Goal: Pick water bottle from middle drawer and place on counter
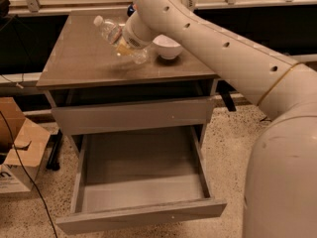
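Note:
The water bottle (110,30), clear with a white cap, is tilted in the air just above the counter (84,63), cap pointing up and to the left. My gripper (128,47) is opening around its lower body, over the middle of the counter, at the end of the big white arm that reaches in from the right. The fingers are mostly hidden by the wrist. The middle drawer (143,182) is pulled out below, and its grey floor is bare.
A white bowl (167,46) stands on the counter right of the gripper. A blue can (130,9) peeks out behind the arm at the counter's back edge. A cardboard box (15,152) and a cable lie on the floor at left. The drawer above (131,115) is partly open.

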Available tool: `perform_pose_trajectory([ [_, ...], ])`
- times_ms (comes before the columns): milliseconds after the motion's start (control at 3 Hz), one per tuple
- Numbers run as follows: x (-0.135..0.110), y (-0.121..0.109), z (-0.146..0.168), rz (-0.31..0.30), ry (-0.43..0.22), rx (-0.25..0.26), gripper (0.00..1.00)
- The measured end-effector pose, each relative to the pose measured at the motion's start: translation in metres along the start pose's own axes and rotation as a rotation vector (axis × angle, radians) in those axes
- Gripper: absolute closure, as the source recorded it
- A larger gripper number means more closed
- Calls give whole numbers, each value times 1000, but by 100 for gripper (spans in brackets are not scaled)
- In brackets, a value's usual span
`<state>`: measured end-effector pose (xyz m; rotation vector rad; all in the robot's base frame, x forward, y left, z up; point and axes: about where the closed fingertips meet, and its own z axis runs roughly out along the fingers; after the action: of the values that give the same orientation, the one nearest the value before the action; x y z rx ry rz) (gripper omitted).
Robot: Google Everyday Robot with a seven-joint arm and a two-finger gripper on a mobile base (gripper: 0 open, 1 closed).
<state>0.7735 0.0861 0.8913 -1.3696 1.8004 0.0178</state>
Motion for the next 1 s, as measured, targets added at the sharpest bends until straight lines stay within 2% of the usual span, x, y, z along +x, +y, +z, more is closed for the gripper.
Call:
perform_pose_trajectory([
  [667, -8, -23, 43, 53, 35, 50, 34],
  [1000, -6, -33, 62, 112, 46, 54, 11],
])
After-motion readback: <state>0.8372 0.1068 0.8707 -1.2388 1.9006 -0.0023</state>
